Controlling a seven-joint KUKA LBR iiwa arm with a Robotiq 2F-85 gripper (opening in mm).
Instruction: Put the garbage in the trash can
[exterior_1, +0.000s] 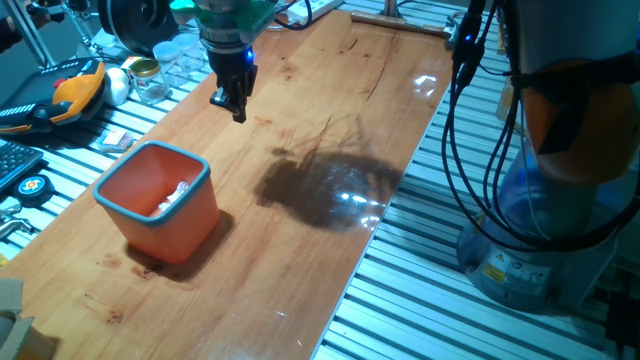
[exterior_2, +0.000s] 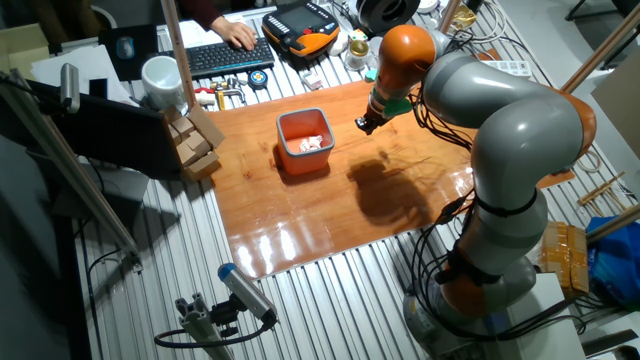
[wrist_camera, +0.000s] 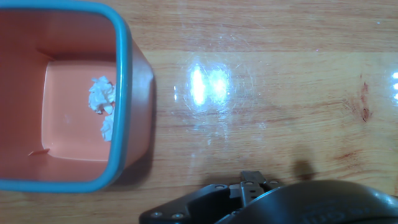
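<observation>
The trash can (exterior_1: 160, 205) is an orange bin with a light blue rim, standing upright on the wooden table. It also shows in the other fixed view (exterior_2: 303, 150) and at the left of the hand view (wrist_camera: 134, 87). The garbage (wrist_camera: 99, 94), small white crumpled scraps, lies on the bin's floor and is visible in both fixed views (exterior_1: 176, 194) (exterior_2: 312, 142). My gripper (exterior_1: 231, 104) hangs above the table, beside the bin and apart from it, also seen in the other fixed view (exterior_2: 362, 124). Its fingertips are shut together and hold nothing. The hand view shows part of the hand's body.
Clear glass jars (exterior_1: 150, 80), an orange-black handheld device (exterior_1: 70, 92) and small tools lie beyond the table's far edge. A keyboard (exterior_2: 225, 57), a white mug (exterior_2: 160, 75) and wooden blocks (exterior_2: 195, 140) sit nearby. Black cables (exterior_1: 470, 120) hang off the table's right side.
</observation>
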